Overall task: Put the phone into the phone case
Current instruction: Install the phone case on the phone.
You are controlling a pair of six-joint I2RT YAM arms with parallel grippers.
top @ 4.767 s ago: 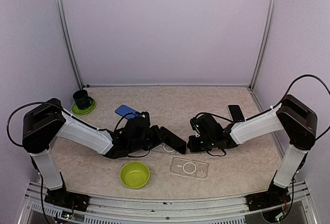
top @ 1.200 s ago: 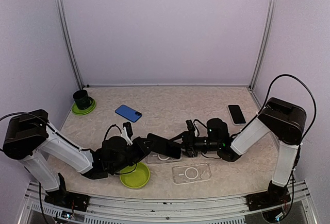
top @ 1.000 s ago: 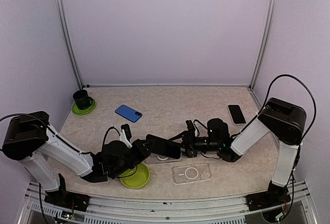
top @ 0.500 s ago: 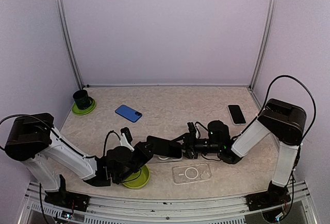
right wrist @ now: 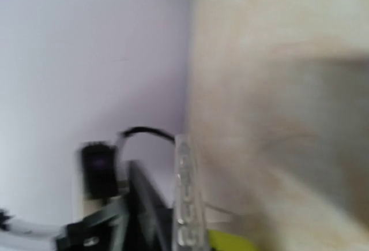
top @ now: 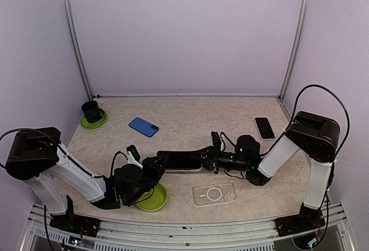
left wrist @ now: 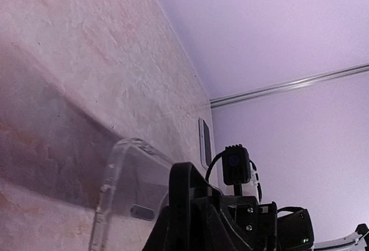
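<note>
Phone [top: 180, 160] held level above the bench [top: 190, 118], spanning the gap between the two arms.
Left gripper [top: 159, 164] is clenched on the left end of the dark phone, and the clear phone case [left wrist: 124, 187] sits right against it. Right gripper [top: 211, 157] is at the right end; can't tell whether it's actually gripping. A spare clear case [top: 212, 193] lies flat nearby.

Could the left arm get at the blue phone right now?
Probably not yet: its jaws are shut on one end of the black phone between the arms. Otherwise nothing stands between it and the blue phone.
</note>
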